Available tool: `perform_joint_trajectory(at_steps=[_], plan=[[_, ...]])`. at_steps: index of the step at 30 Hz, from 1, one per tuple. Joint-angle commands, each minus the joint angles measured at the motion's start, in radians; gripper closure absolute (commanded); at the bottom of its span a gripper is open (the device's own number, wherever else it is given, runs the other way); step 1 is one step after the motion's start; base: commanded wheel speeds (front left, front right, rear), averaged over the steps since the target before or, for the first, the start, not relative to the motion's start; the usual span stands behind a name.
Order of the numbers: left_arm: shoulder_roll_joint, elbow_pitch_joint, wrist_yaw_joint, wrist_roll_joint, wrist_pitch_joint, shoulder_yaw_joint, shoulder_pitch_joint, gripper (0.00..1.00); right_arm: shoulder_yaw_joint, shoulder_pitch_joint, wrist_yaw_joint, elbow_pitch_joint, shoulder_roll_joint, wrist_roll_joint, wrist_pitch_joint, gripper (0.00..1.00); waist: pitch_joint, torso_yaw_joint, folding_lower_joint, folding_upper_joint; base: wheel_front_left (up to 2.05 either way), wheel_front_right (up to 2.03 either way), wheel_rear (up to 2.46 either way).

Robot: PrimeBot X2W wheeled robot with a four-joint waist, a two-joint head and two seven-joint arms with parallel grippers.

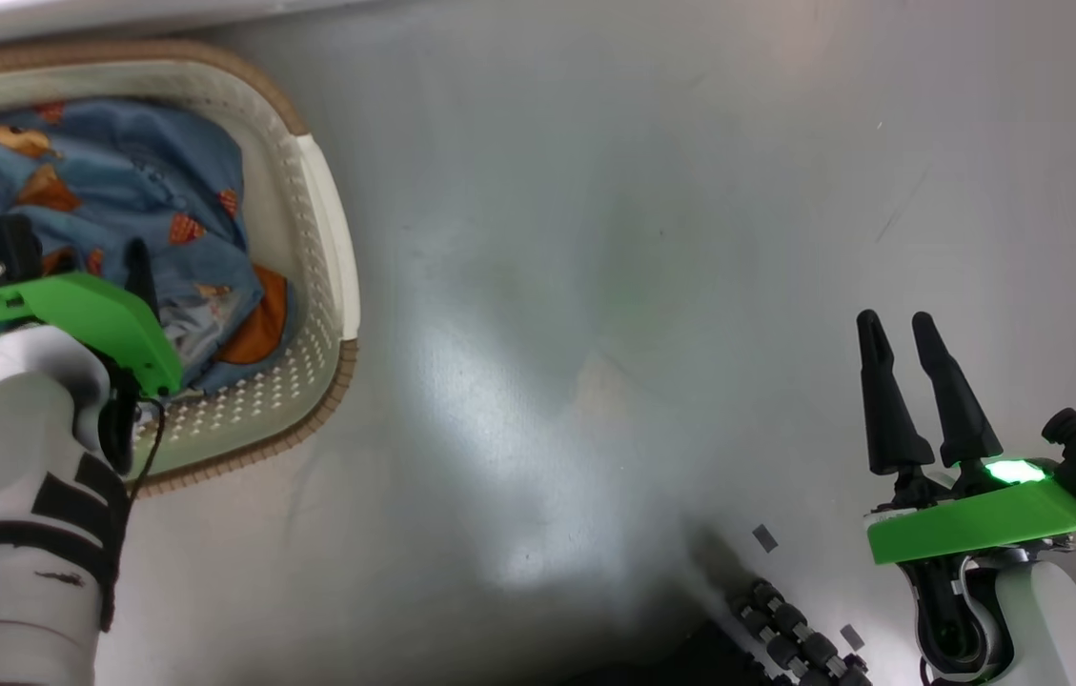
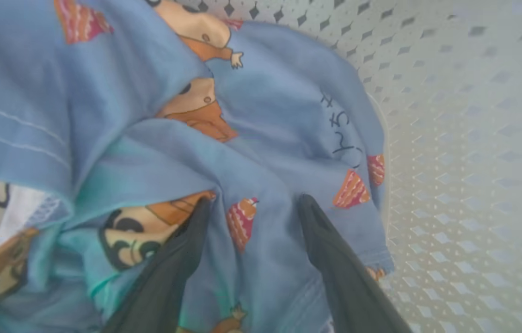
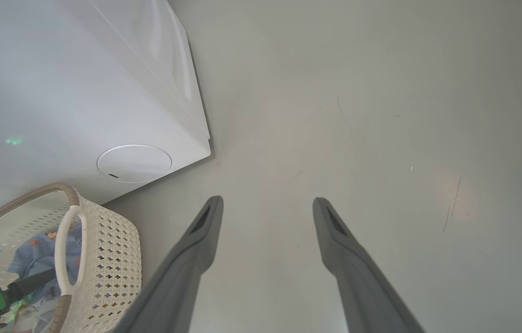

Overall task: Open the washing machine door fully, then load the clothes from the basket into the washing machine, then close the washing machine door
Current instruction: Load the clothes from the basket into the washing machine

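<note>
Ten o'clock: your left gripper (image 2: pixel 255 200), jaws wide, tips on the clothes (image 2: pixel 265 115) in the basket (image 1: pixel 328 219). Four o'clock: your right gripper (image 1: pixel 895 319), jaws wide, over floor (image 1: pixel 595 286).

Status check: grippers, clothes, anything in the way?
Left gripper open, fingers down on clothes in basket. Right gripper open, empty, over floor. No obstruction seen.

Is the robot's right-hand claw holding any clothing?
No: the right gripper stands open above the grey floor, with nothing between its two dark fingers.
</note>
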Motion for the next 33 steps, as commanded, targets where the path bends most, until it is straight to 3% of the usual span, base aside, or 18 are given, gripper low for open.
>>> perform_joint_trajectory(at_steps=[1, 17, 20, 21, 26, 33], plan=[[0.041, 0.002, 0.010, 0.007, 0.008, 0.006, 0.015, 0.00, 0.014, 0.022, 0.010, -0.021, -0.011, -0.001, -0.008, 0.00, 0.020, -0.007, 0.0000, 0.0000, 0.00, 0.00, 0.00], [0.055, 0.023, 0.068, 0.045, 0.081, -0.057, -0.071, 0.00, -0.007, 0.029, 0.010, -0.062, -0.019, 0.005, -0.008, 0.00, 0.085, -0.041, 0.0000, 0.0000, 0.00, 0.00, 0.00], [0.062, 0.025, 0.079, 0.066, 0.090, -0.083, -0.080, 0.57, -0.018, 0.030, 0.010, -0.070, -0.024, 0.004, -0.008, 0.00, 0.091, -0.045, 0.0000, 0.0000, 0.00, 0.00, 0.00], [0.063, 0.026, 0.083, 0.070, 0.085, -0.088, -0.083, 1.00, -0.021, 0.030, 0.010, -0.072, -0.025, 0.003, -0.008, 0.00, 0.093, -0.046, 0.0000, 0.0000, 0.00, 0.00, 0.00], [0.053, 0.027, 0.103, 0.068, 0.051, -0.095, -0.086, 1.00, -0.038, 0.031, 0.010, -0.079, -0.028, 0.003, -0.008, 0.00, 0.088, -0.036, 0.0000, 0.0000, 0.00, 0.00, 0.00], [0.024, 0.013, 0.115, 0.004, -0.086, -0.043, -0.044, 1.00, -0.068, 0.039, 0.010, -0.075, -0.038, -0.008, -0.008, 0.00, 0.023, 0.016, 0.0000, 0.0000, 0.00, 0.00, 0.00]])
